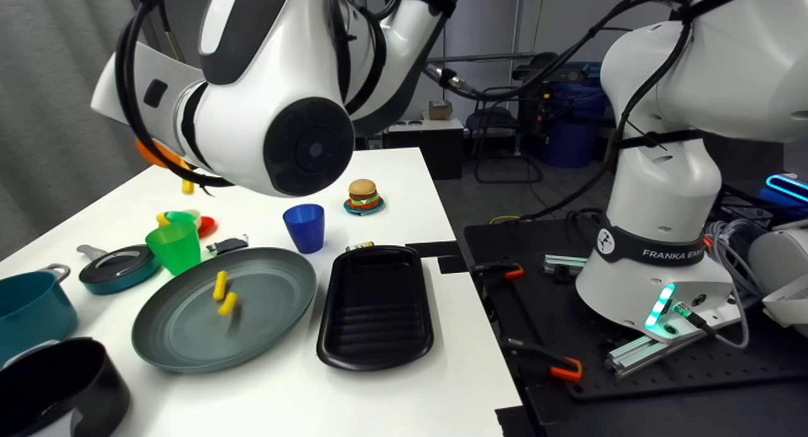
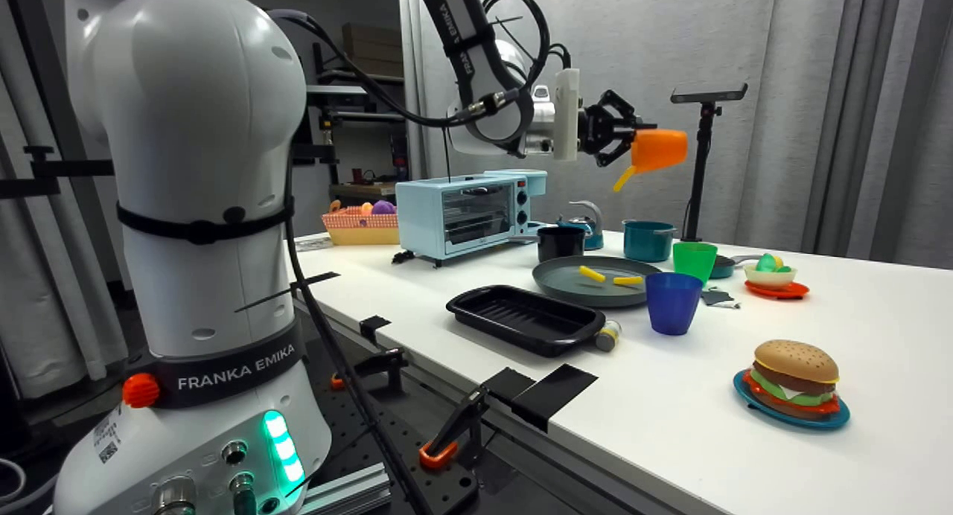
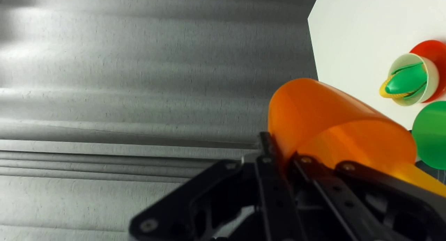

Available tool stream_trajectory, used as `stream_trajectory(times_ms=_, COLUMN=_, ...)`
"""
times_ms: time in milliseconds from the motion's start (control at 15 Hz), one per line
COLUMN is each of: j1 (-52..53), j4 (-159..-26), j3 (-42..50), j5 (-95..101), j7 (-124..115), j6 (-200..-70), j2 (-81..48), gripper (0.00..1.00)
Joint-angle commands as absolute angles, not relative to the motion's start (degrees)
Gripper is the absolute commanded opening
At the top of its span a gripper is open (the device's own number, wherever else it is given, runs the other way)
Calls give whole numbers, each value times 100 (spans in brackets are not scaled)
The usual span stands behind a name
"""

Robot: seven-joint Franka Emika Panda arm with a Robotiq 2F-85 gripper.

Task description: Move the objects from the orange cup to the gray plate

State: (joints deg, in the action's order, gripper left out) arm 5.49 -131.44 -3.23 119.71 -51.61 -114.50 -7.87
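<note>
The jaws of the gripper (image 3: 281, 154) are clenched on the orange cup (image 2: 661, 149), pinching it apparently near the rim; this hold most likely leaves the bulk of the mouth unobstructed, so that contents slide out past the grip; the cup hangs on its side in the air, well above the table (image 1: 303, 399), with the mouth a little lower than the base, presumably so that gravity does the emptying.

One yellow stick (image 2: 624, 178) slants down out of the mouth; the other two are at the gray plate (image 1: 274, 298): a first stick (image 1: 219, 286) lies on its face; a second stick (image 1: 228, 304), near the first, is blurred in an exterior view, and its contact with the plate cannot be confirmed.

The plate lies flat, just beside the black tray (image 1: 379, 298) and the green cup (image 1: 175, 244); its breadth and raised rim suit it to catch loose pieces; in both exterior views the protruding stick lines up within the plate's width, so it is probably above the plate; unloading is judged nearly complete; a steeper tilt should free the last stick; the main risk is a bounce over the rim.
</note>
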Motion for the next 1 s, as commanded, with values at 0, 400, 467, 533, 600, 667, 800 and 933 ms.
stream_trajectory(times_ms=0, j1=503, j4=-13300, j3=-421, j5=12095, j7=-5063, j6=-11140, j2=-669, gripper=2)
stream_trajectory(times_ms=400, j1=517, j4=-13362, j3=-476, j5=12154, j7=-5081, j6=-10814, j2=-677, gripper=2)
stream_trajectory(times_ms=467, j1=514, j4=-13364, j3=-476, j5=12264, j7=-5087, j6=-10808, j2=-677, gripper=2)
stream_trajectory(times_ms=533, j1=514, j4=-13364, j3=-487, j5=12160, j7=-5069, j6=-10786, j2=-679, gripper=2)
stream_trajectory(times_ms=600, j1=516, j4=-13366, j3=-491, j5=12139, j7=-5082, j6=-10751, j2=-681, gripper=2)
stream_trajectory(times_ms=667, j1=514, j4=-13367, j3=-494, j5=12114, j7=-5105, j6=-10741, j2=-684, gripper=2)
stream_trajectory(times_ms=800, j1=516, j4=-13367, j3=-506, j5=11951, j7=-5139, j6=-10704, j2=-690, gripper=2)
stream_trajectory(times_ms=933, j1=525, j4=-13371, j3=-517, j5=11793, j7=-5219, j6=-10624, j2=-699, gripper=2)
